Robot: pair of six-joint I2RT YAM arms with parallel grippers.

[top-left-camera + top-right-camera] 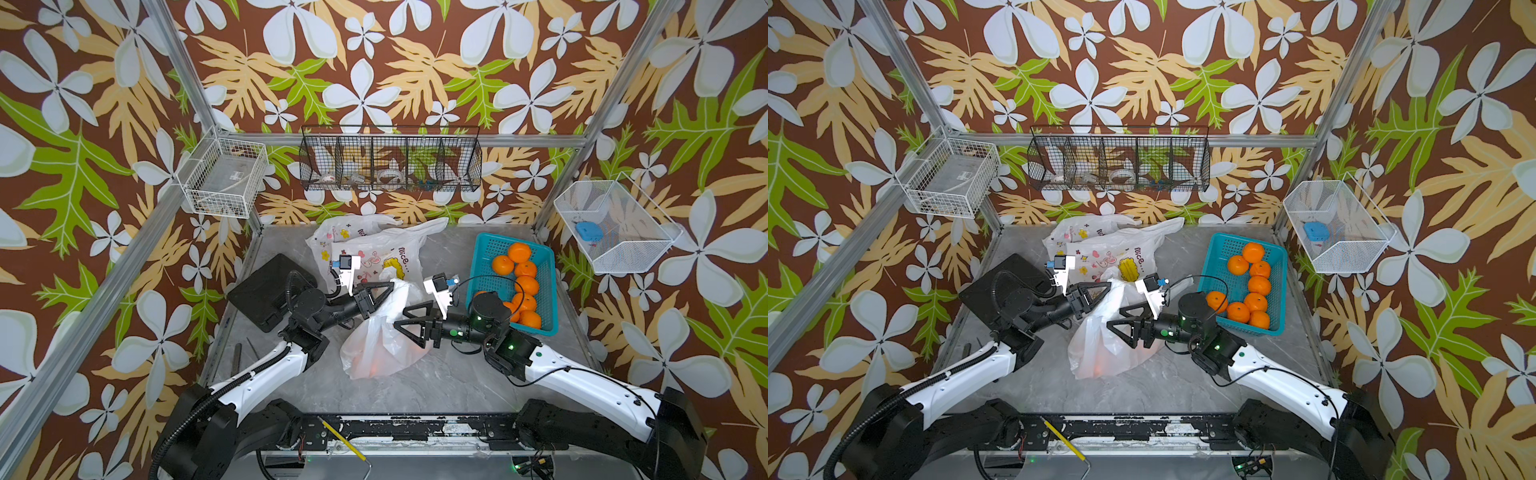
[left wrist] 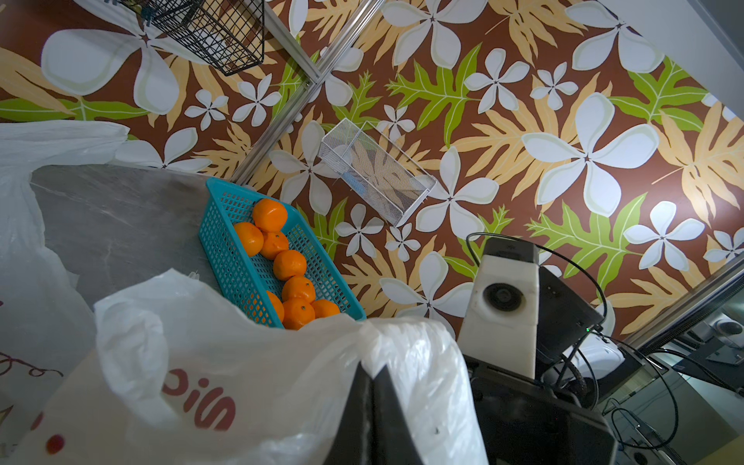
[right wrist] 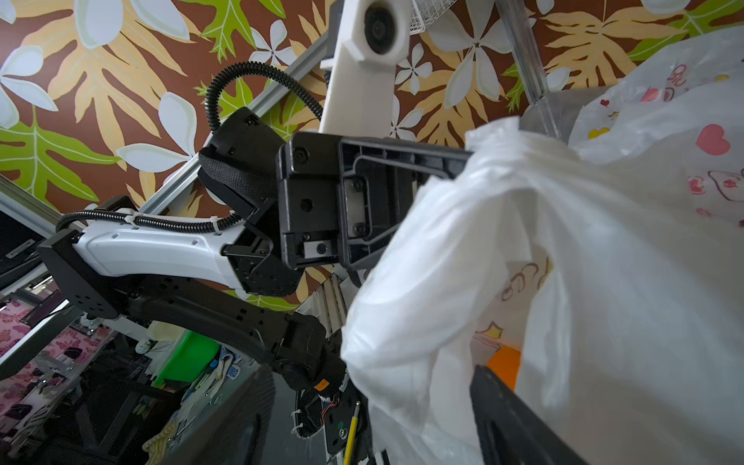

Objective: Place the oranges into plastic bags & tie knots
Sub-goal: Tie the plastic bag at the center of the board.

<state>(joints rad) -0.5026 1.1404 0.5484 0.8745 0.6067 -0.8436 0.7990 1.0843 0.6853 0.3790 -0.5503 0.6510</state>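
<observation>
Both top views: a thin translucent white printed plastic bag, fruit showing inside, lies on the grey worktop near a teal plastic lattice basket of small glossy oranges. The left gripper is pinched on the bag's bunched neck; the right gripper has fingers apart, empty, on the bag's basket side. Left wrist view: black fingers together on white film. Right wrist view: the neck sits in the left clamp. Likely best: hold that neck taut while the right fingers take one loose handle strip
</observation>
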